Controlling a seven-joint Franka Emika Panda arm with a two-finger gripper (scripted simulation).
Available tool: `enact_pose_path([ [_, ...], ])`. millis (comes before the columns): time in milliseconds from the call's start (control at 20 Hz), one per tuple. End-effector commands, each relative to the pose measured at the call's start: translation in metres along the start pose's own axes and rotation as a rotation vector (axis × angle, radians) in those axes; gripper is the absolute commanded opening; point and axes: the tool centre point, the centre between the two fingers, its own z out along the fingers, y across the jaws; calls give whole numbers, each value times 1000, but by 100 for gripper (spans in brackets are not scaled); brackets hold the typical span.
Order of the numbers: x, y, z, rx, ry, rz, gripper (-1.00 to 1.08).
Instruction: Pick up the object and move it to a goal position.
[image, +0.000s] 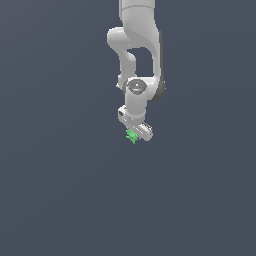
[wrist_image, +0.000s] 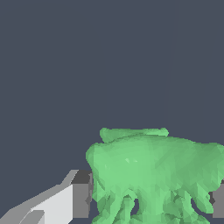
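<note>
The object (image: 132, 135) is a tiny bright green jagged lump sticking out just below the white arm's hand in the exterior view. In the wrist view the object (wrist_image: 155, 175) fills the space between the two fingers; one finger's dark pad (wrist_image: 82, 197) presses against its side, and the other finger shows only at the frame's edge. My gripper (image: 134, 134) is shut on the object. In the exterior view the hand hides the fingers.
Only a flat dark grey-blue surface (image: 60, 200) surrounds the arm in both views. No other objects, containers or goal marker show.
</note>
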Motion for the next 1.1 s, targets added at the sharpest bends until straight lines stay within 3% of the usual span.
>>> enact_pose_path([
  [0,-18,-25,-4,0,0,0,-100],
  [550,-84,-120,-18,0,0,0,-100],
  [1050,-103,-153,-22,0,0,0,-100],
])
